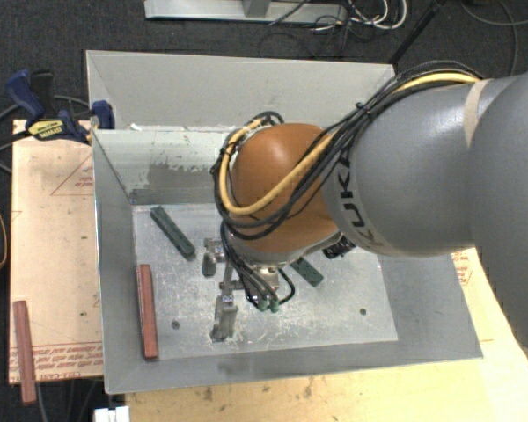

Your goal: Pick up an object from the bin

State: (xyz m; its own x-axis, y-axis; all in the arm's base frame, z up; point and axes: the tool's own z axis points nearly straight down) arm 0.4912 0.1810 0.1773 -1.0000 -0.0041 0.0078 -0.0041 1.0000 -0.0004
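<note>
Your pincer (223,313) hangs low over the bare floor of the grey bin (352,319), toward its 6 o'clock side. You cannot tell whether it is wide or narrow. Nearest, at its 2 o'clock, a short dark green bar (311,273) lies partly under the arm. A longer dark green bar (172,233) lies at 10 o'clock, and a reddish-brown wooden strip (146,312) at 9 o'clock.

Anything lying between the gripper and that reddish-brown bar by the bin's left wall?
Nothing visible. Only bare bin floor separates the gripper from the reddish-brown bar. The dark green strip lies farther back, off that line.
</note>
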